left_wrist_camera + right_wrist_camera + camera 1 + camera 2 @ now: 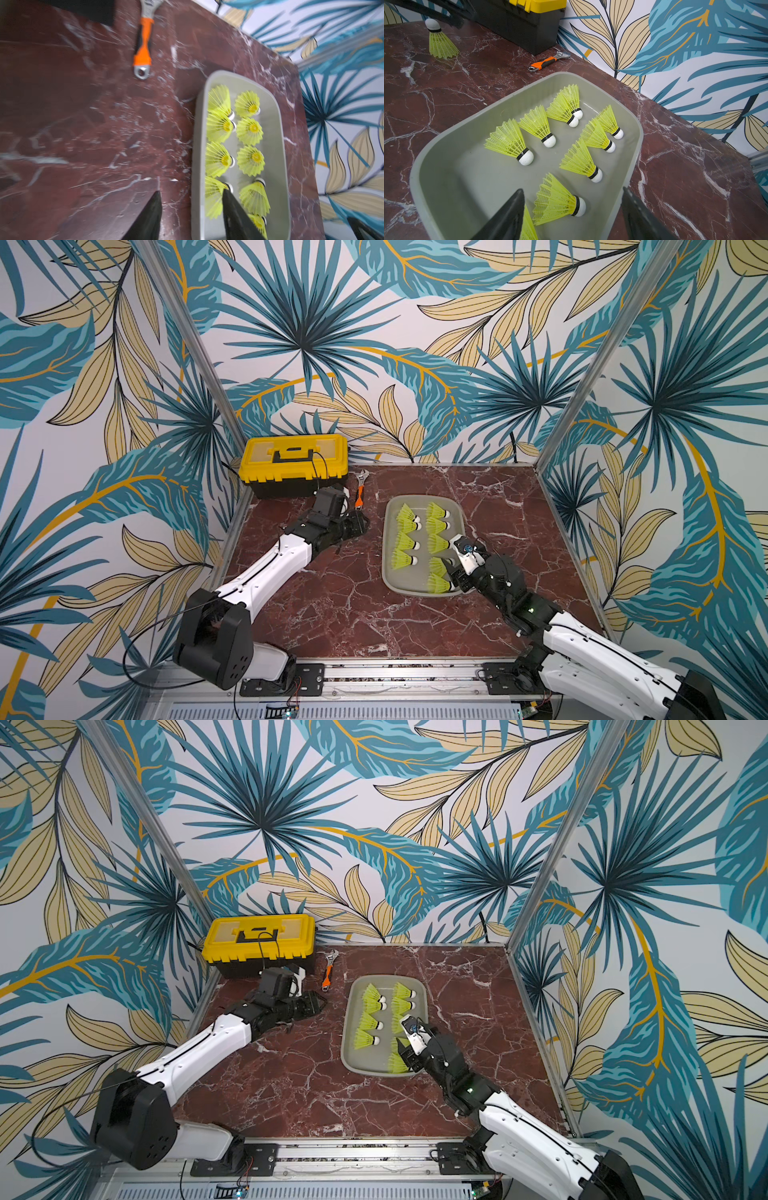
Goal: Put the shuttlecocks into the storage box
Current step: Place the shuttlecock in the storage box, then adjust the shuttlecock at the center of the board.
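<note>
We count nine shuttlecocks (579, 162) in two rows, likely to save room, inside the storage box (477, 187) at the centre of both top views. A stray shuttlecock (440, 43) stands on the table (446, 93) beside the left claw (191, 192), which is spread and empty. The right claw (572, 189) hovers agape over the box.

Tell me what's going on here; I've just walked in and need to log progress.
Two robot arms are collecting shuttlecocks into the grey storage box. Nine already lie in it. A tenth shuttlecock stands upright on the table outside the box, close to the left claw, which is open and holds nothing. The right claw hovers open over the box's near end, also empty.
</note>
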Robot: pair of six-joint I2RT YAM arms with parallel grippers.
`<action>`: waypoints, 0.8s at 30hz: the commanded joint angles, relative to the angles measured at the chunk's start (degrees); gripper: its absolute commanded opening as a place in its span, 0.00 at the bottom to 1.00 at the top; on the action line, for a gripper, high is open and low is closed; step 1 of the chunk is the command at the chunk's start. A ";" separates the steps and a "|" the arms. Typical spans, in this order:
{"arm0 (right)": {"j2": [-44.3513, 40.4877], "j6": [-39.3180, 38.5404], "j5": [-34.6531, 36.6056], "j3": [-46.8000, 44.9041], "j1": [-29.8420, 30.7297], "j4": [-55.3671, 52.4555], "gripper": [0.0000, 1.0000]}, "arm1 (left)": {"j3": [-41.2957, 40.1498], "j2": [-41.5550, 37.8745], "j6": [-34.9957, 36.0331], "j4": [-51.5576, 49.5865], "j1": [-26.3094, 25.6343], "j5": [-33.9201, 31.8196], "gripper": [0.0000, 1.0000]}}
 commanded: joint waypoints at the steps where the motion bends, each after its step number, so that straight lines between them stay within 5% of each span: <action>1: -0.66 0.44 0.96 -1.00 0.22 -1.08 0.74 | -3.82 -5.00 0.93 -3.78 3.42 -10.17 0.56; 9: -0.57 0.31 1.14 -0.87 0.22 -1.06 0.74 | -10.31 -14.04 -0.45 -4.51 10.26 -28.59 0.79; 16: -0.40 0.41 1.05 -0.65 0.17 -0.82 0.74 | -10.56 -9.02 2.34 -2.42 17.80 -22.83 0.81; 24: -0.05 0.70 0.97 -0.41 0.21 -0.55 0.74 | -5.08 1.99 6.03 -2.79 19.37 -18.76 0.83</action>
